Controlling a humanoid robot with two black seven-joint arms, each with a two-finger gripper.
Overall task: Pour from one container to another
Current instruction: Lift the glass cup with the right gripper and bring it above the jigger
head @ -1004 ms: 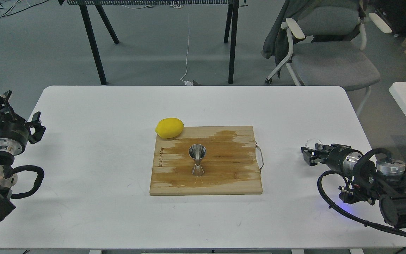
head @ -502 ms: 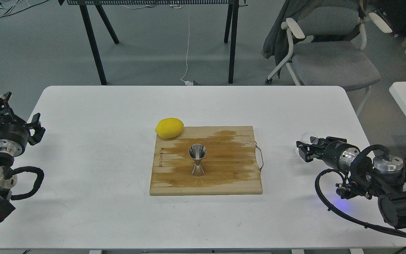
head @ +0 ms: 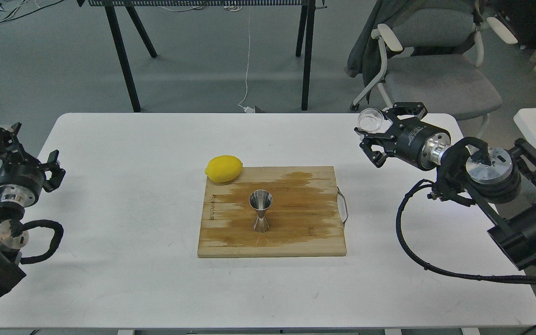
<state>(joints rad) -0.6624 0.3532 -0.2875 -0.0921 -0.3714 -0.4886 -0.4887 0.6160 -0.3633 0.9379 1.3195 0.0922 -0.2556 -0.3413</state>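
Right gripper (head: 374, 136): raised above the table's far right part, at about 2 o'clock from the jigger; fingers closed around the clear cup, one finger at its far side and one below it.
Clear cup (head: 371, 122): held in the right gripper, off the table surface, round rim turned toward the camera and up; whether it holds anything cannot be told.
Jigger (head: 261, 211): stands upright near the middle of the cutting board, wide mouth up, narrow waist visible, well apart from the cup.
Cutting board (head: 296, 242): wooden, lies flat at the table's centre; a darker, wet-looking patch spreads over its middle and far part; a metal handle sits on its 3 o'clock edge.
Lemon (head: 224, 168): yellow, at 11 o'clock from the jigger, resting at the board's far left corner and touching its edge.
Left gripper (head: 22, 151): at the table's 9 o'clock edge, holds nothing; fingers stand apart.
Table (head: 110, 209): white, carries the board and lemon.
Background: a grey chair (head: 440, 79) stands beyond the table's far right corner.
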